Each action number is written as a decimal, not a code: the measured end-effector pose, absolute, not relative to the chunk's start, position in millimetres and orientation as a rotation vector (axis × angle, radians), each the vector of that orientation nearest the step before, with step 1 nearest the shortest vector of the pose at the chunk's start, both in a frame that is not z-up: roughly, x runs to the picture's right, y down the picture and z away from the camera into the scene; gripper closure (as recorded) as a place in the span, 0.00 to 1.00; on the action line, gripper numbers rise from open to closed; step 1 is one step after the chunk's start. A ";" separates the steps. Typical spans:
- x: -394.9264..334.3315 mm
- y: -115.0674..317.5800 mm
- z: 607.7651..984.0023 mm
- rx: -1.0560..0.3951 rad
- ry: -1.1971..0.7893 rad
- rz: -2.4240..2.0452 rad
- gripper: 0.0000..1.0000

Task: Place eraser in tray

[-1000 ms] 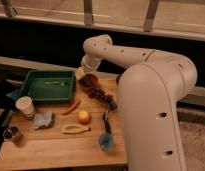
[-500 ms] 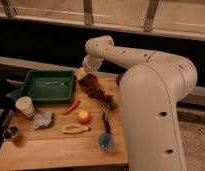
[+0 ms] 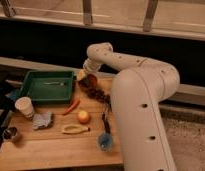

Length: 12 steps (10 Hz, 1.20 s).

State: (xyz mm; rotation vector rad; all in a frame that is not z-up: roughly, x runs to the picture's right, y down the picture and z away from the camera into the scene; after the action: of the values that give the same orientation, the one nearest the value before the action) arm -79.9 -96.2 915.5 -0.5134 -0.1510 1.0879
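Over R side of table (image 3: 51, 150): white arm (image 3: 141, 85) bent back on itself, wrist at far edge, prob. so it can come at objs from above. Green tray (image 3: 36, 92) sits far L, flat, rim up. Its floor is mostly bare, w/ only a thin pale item in it, so there's room for a drop. Brown bowl (image 3: 91, 81) just R of tray. Hand (image 3: 84, 75) at bowl's L rim, between bowl and tray corner. It's spread wide, nothing seen gripped. Dark clump (image 3: 98, 94) trails from bowl toward front. Eraser: can't pick it out w/ certainty. Not seen in tray, maybe in that clump or hidden by hand. Judgement: pickup not yet done.
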 end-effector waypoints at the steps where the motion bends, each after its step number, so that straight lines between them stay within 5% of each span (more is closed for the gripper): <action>1: -84.2 -95.8 921.8 -0.508 -0.190 1.119 0.27; 12: -120.8 -97.6 939.7 -0.561 -0.297 1.110 0.27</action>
State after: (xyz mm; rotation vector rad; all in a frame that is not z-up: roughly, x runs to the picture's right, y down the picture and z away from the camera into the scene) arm -120.8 -97.6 939.7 -0.5610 -0.2967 1.1098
